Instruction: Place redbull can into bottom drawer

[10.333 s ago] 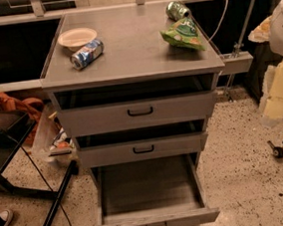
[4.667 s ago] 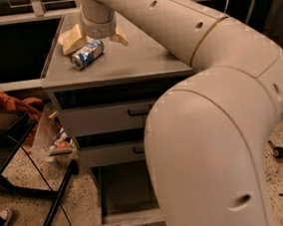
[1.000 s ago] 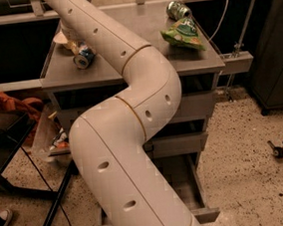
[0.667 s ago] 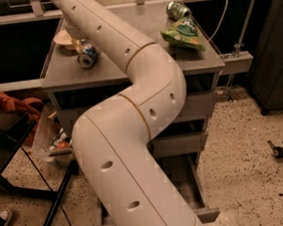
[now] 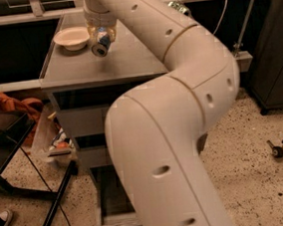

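Observation:
The redbull can (image 5: pixel 99 45) is tilted, its silvery top facing me, over the left part of the grey cabinet top (image 5: pixel 126 61). My gripper (image 5: pixel 101 36) comes down from above, and its fingers (image 5: pixel 91 33) close around the can's upper body. The can looks slightly raised off the surface. My big white arm (image 5: pixel 178 81) crosses the middle of the view and hides most of the cabinet front. The bottom drawer (image 5: pixel 110 208) is pulled open at the lower left of the arm; only its left part and front edge show.
A white bowl (image 5: pixel 72 37) sits on the cabinet top just left of the can. A green can (image 5: pixel 178 6) peeks out behind the arm at the back right. A black stand (image 5: pixel 55 208) and an orange cloth (image 5: pixel 15 104) are on the floor to the left.
The gripper with the can has shifted right, away from the bowl, and the can now looks lifted. The arm's elbow has swung right and nearer to the camera.

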`<state>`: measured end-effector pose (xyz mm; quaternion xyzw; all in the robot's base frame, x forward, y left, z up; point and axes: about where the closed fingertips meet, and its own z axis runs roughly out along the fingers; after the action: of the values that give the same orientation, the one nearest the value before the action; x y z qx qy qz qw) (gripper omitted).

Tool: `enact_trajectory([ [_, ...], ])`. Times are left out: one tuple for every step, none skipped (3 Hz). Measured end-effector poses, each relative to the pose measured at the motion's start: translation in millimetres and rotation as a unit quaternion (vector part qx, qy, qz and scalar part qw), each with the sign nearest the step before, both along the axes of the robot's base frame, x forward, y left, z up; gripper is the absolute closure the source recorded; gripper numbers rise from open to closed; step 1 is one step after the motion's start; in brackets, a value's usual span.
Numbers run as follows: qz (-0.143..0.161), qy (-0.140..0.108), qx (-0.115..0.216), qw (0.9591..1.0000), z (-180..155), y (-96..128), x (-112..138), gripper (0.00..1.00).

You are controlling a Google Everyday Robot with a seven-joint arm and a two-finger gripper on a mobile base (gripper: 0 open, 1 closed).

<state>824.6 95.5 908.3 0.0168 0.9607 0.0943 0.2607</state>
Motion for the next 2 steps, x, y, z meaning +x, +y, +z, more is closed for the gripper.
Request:
enact_trajectory([
  [0.01, -0.044, 0.058, 0.9973, 49, -28, -30, 1.0],
  [0.037, -0.081, 0.108, 0.9902, 89, -56, -82, 1.0],
])
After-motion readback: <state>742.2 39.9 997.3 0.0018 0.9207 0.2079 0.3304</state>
